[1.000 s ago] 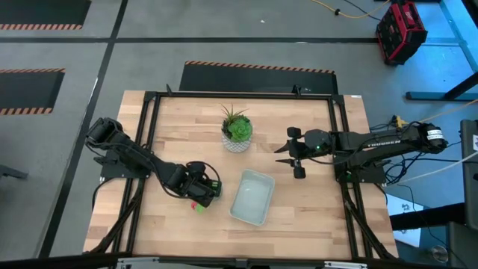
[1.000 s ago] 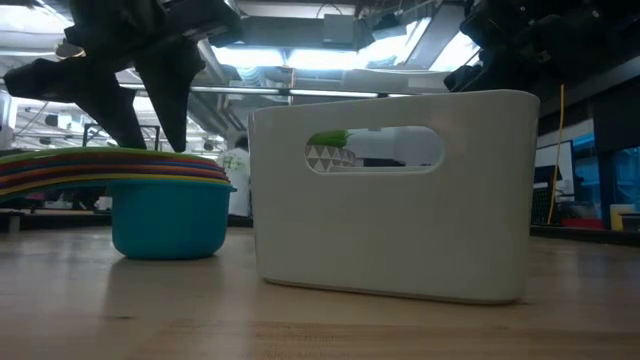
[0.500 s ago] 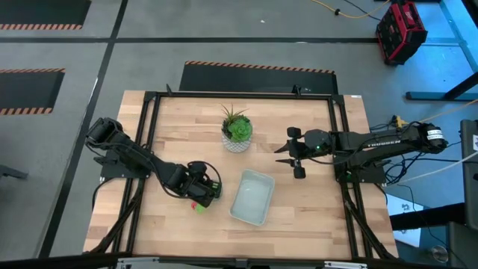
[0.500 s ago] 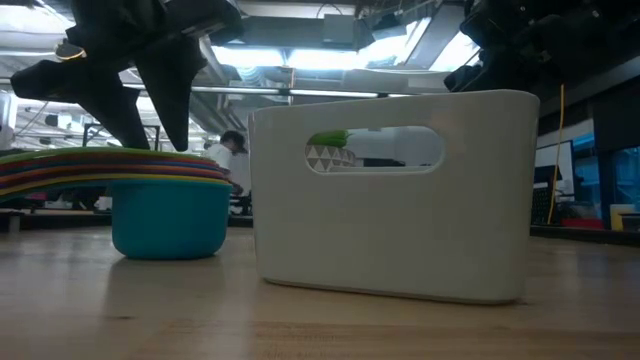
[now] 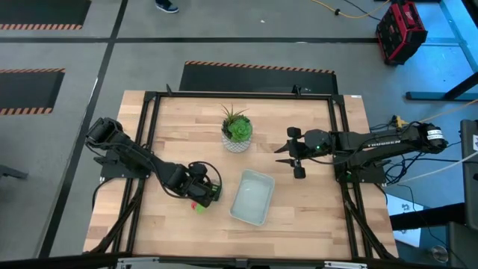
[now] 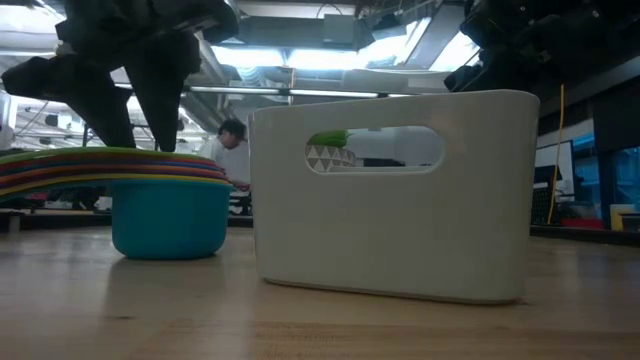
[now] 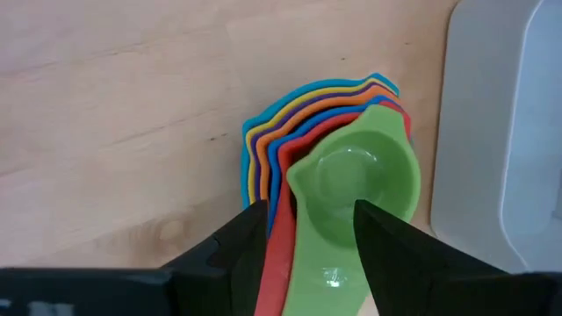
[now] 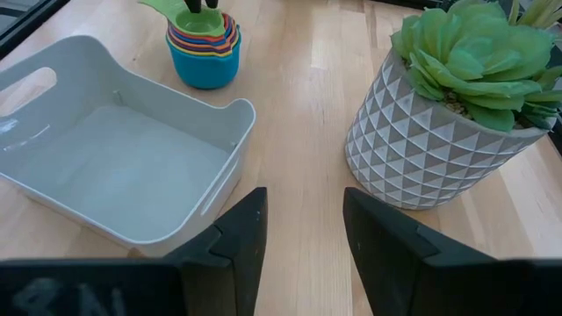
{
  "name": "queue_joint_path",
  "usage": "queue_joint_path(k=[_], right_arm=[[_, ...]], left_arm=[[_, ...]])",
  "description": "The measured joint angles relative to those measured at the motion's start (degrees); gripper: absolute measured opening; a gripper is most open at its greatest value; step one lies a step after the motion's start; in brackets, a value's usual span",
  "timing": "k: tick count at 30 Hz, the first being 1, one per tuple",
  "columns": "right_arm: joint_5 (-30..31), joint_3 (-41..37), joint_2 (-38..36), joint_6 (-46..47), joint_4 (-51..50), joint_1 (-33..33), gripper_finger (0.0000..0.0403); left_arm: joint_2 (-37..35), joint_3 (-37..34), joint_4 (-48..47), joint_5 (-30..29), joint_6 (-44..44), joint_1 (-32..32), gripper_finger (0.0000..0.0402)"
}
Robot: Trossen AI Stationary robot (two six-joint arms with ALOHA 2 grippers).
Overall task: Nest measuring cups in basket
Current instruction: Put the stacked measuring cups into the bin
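- Looking straight down first: the measuring cups (image 5: pixel 198 202) sit nested as one small stack on the table (image 5: pixel 179 134), near-left of centre, just left of the basket (image 5: pixel 250 196) and not in it. The basket is a pale, shallow, round-cornered bin.
- The left gripper (image 5: pixel 202 193) is right over the stack. The right gripper (image 5: pixel 282 154) hangs well apart on the right, near the plant pot (image 5: pixel 237 134).
- Against a second ago, a shoe (image 5: pixel 166 6) has come in at the far floor edge. The lettering on the right arm reads TROSSEN.
- From table height, the stack (image 6: pixel 150 200) shows a teal bowl at the bottom with striped handles fanned to the left. The basket (image 6: pixel 390 230) stands beside it with an oval grip slot.
- The left gripper (image 6: pixel 125 140) has shifted slightly left since the earlier frame, and a person (image 6: pixel 232 140) behind has moved into fuller view.
- On the left wrist camera, the green cup tops the stack (image 7: pixel 351 184), with red, blue, orange, yellow, purple and teal rims beneath. The basket wall (image 7: pixel 509 132) lies just beside. The left gripper (image 7: pixel 309 215) straddles the handles; I cannot tell whether it pinches them.
- On the right wrist camera, the right gripper (image 8: pixel 303 206) is partly open on nothing, facing basket (image 8: pixel 114 167), cups (image 8: pixel 204 44) and pot (image 8: pixel 430 149).
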Motion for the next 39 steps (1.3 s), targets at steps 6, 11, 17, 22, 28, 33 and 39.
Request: queue_joint_path(k=[6, 11, 17, 22, 28, 33, 39], right_arm=[[-0.01, -0.01, 0.0, -0.05, -0.01, 0.0, 0.0156], [-0.01, 0.0, 0.0, -0.14, -0.02, 0.0, 0.0156], [-0.01, 0.0, 0.0, -0.18, -0.03, 0.01, 0.0156], [-0.01, -0.01, 0.0, -0.18, -0.03, 0.01, 0.0156], [-0.01, -0.02, 0.0, -0.16, -0.03, 0.01, 0.0156], [0.0, -0.01, 0.0, -0.15, -0.01, 0.0, 0.0156], [-0.01, -0.02, 0.0, 0.0, -0.01, 0.0, 0.0156]], left_arm=[[0.0, 0.0, 0.0, -0.02, 0.0, 0.02, 0.0201], [0.0, 0.0, 0.0, -0.02, 0.04, 0.02, 0.0236], [0.0, 0.0, 0.02, 0.11, 0.7, 0.02, 0.0274], [0.0, 0.0, 0.02, 0.17, 1.51, 0.02, 0.0301], [0.0, 0.0, 0.08, 0.06, 2.58, 0.02, 0.0308], [-0.3, 0.0, 0.62, -0.05, 5.99, 0.03, 0.0308], [-1.25, 0.04, 0.99, 0.0, 9.02, 0.35, 0.0308]])
